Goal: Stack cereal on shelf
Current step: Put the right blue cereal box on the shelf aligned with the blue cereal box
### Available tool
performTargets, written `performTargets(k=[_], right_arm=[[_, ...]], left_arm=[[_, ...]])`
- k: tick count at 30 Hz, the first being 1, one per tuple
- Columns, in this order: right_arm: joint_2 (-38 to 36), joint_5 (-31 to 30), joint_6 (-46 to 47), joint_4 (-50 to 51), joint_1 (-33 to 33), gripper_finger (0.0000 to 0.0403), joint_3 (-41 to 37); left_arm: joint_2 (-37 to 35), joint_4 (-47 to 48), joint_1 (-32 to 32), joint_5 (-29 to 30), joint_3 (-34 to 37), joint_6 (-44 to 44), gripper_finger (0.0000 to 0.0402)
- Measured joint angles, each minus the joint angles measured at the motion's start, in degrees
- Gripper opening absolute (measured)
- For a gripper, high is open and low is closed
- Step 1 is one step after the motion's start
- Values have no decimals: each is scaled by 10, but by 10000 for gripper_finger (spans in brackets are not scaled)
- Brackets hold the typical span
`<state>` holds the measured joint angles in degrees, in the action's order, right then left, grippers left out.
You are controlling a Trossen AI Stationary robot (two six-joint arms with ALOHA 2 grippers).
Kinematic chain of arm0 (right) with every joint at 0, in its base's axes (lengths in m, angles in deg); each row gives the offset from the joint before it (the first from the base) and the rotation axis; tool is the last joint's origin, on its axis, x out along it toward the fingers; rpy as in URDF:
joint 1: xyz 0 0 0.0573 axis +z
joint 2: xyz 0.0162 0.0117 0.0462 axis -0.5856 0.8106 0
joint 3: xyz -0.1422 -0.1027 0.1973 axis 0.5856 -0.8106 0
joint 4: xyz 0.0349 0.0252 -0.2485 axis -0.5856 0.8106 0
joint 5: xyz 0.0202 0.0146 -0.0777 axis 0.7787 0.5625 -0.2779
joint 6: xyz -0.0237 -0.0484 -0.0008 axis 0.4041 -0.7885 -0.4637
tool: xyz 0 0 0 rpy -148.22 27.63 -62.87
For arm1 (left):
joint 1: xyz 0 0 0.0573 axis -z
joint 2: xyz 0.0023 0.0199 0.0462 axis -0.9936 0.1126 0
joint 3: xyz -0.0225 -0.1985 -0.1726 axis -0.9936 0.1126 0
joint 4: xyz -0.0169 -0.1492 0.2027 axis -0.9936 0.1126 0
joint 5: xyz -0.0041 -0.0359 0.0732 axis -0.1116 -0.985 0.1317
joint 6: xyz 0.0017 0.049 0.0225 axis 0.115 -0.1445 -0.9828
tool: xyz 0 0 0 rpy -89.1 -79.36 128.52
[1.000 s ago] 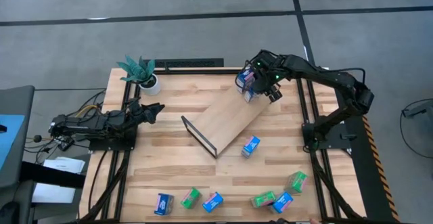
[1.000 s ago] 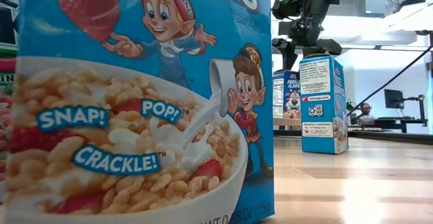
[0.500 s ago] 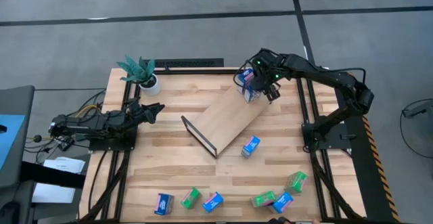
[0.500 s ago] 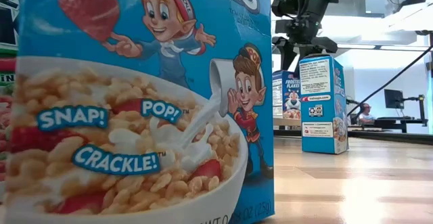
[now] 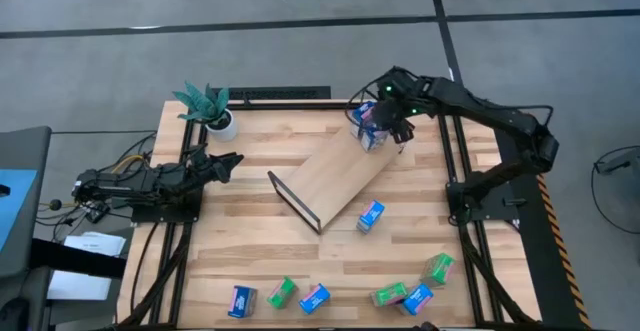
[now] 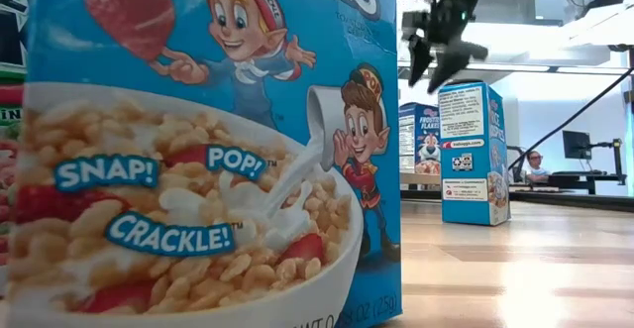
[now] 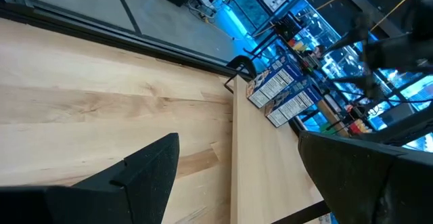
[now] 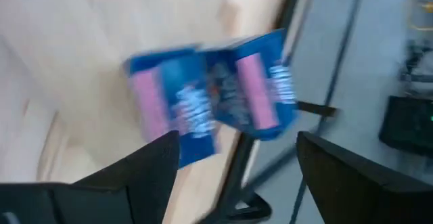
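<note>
The shelf (image 5: 330,176) lies slantwise across the middle of the table. Two blue cereal boxes (image 5: 367,127) stand side by side on its far end; the right wrist view shows them too (image 8: 210,102), and the left wrist view from afar (image 7: 281,92). My right gripper (image 5: 393,123) hangs open just above and to the right of them, high in the low view (image 6: 436,55), touching nothing. My left gripper (image 5: 228,161) waits open at the table's left edge, pointing level toward the shelf.
One blue box (image 5: 370,214) stands on the table to the right of the shelf (image 6: 474,155). Several blue and green boxes (image 5: 314,298) lie along the near edge, and one fills the low view (image 6: 198,150). A potted plant (image 5: 210,109) stands far left.
My right gripper has risen from the two blue boxes at the shelf's far end and rolled about its own axis. Both boxes stay standing where they were.
</note>
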<state>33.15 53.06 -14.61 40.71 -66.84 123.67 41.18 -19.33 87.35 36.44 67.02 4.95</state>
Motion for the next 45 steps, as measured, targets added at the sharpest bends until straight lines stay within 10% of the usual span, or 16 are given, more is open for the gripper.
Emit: performTargets(k=[8, 20, 45], right_arm=[[-61, 95, 304, 30, 11, 260, 16], [-168, 80, 484, -118, 43, 16, -239], [-81, -16, 455, -195, 30, 24, -259]], left_arm=[[0, 1, 0, 0, 0, 0, 293], [0, 2, 0, 4, 0, 2, 293], [0, 3, 0, 5, 0, 8, 293]])
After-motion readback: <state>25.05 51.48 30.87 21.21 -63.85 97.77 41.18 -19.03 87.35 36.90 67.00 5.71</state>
